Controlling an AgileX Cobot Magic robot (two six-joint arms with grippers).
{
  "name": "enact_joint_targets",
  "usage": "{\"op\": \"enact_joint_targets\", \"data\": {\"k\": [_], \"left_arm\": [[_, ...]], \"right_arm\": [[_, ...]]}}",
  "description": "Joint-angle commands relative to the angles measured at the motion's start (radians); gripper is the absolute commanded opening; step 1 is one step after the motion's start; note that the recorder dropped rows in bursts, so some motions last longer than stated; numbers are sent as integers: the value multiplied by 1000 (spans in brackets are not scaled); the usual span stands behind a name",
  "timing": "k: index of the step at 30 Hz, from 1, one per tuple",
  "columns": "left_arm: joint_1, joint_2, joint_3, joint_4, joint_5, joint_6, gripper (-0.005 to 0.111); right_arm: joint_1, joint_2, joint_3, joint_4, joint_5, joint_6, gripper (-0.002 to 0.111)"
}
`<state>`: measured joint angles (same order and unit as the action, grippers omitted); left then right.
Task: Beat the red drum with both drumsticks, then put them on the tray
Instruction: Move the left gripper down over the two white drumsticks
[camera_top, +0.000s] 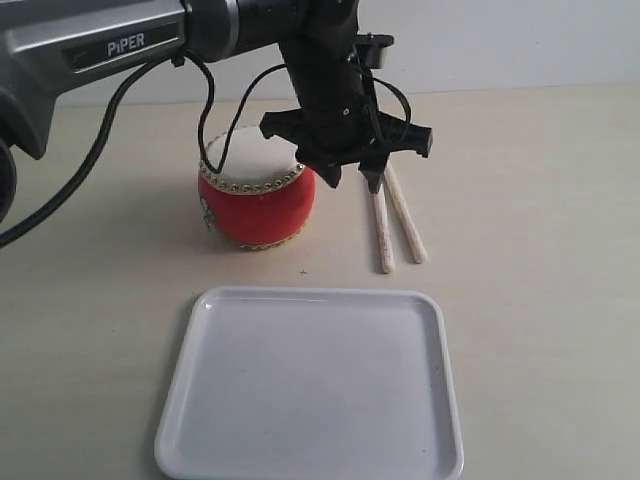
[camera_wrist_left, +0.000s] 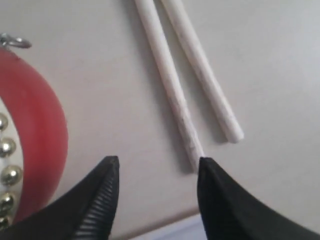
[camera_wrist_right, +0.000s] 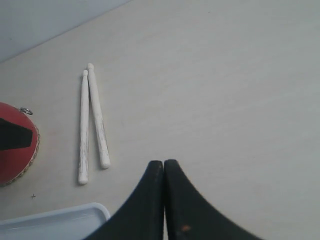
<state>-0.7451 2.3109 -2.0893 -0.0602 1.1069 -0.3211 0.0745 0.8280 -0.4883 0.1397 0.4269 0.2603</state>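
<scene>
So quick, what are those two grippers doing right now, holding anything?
Left gripper: open, holding nothing, above the two thin pale wooden drumsticks.
Right gripper: shut, holding nothing.

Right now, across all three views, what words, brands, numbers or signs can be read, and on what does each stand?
"PiPER": white letters on the grey housing of the left arm, exterior view.
A pale marking on the side of the red drum is too small to read.
Both wrist views show no text.
</scene>
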Motion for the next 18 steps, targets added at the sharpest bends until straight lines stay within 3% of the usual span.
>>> {"op": "enact_joint_targets", "data": {"k": [1,10,18], "left_arm": [[-3,0,-8,-101,-97,-54,48],[-25,52,-8,-90,-91,-235,48],[-37,109,-8,-105,-70,-248,48]], "right_arm": [[3,4,-7,0,-15,-7,0],[3,4,-7,0,-15,-7,0],[3,4,-7,0,-13,-7,0]]}}
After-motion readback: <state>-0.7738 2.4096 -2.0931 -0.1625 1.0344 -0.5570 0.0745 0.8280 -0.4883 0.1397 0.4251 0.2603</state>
